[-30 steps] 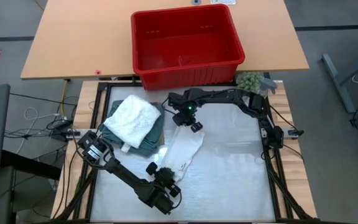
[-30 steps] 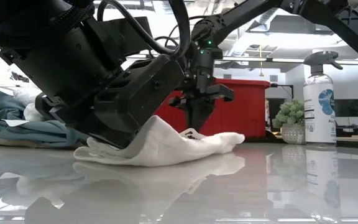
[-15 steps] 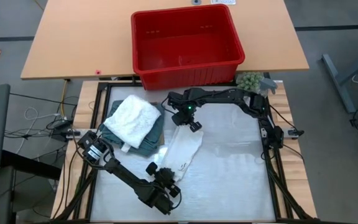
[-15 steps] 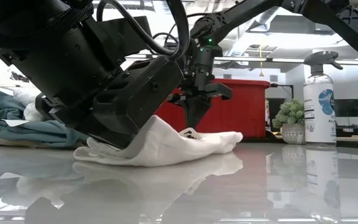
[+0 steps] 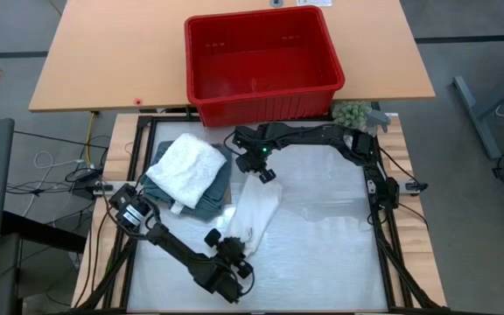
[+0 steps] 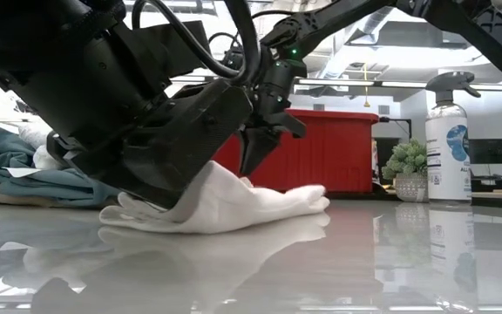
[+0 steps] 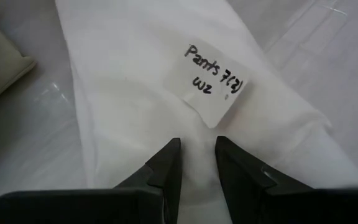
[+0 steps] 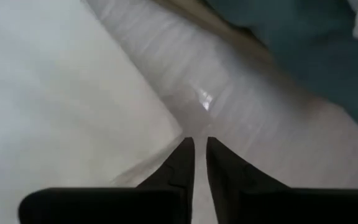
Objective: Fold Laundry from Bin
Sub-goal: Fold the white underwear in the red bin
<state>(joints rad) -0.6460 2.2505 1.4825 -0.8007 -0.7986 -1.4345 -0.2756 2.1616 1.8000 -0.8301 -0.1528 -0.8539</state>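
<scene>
Left wrist view shows the left gripper (image 7: 197, 152) with its dark fingers (image 7: 166, 163) drawn narrow and pinching the near end of the white garment (image 7: 142, 81), just beside a paper tag (image 7: 213, 84) (handwritten, reading "Pants"). From above, this gripper (image 5: 226, 248) sits at the end of the white garment (image 5: 254, 210) farthest from the bin (image 5: 263, 61). The right gripper (image 5: 266, 173) is at the garment's opposite end, the one nearer the bin; its own camera shows the fingers (image 8: 180, 165) nearly together at the cloth's edge (image 8: 55, 112), but whether they hold any fabric I cannot tell. Beside the white garment, a folded stack lies on the table (image 5: 331, 236): a white textured piece (image 5: 185, 166) on top of dark teal cloth (image 5: 215, 188). The red bin stands beyond the stack, with no laundry visible inside.
</scene>
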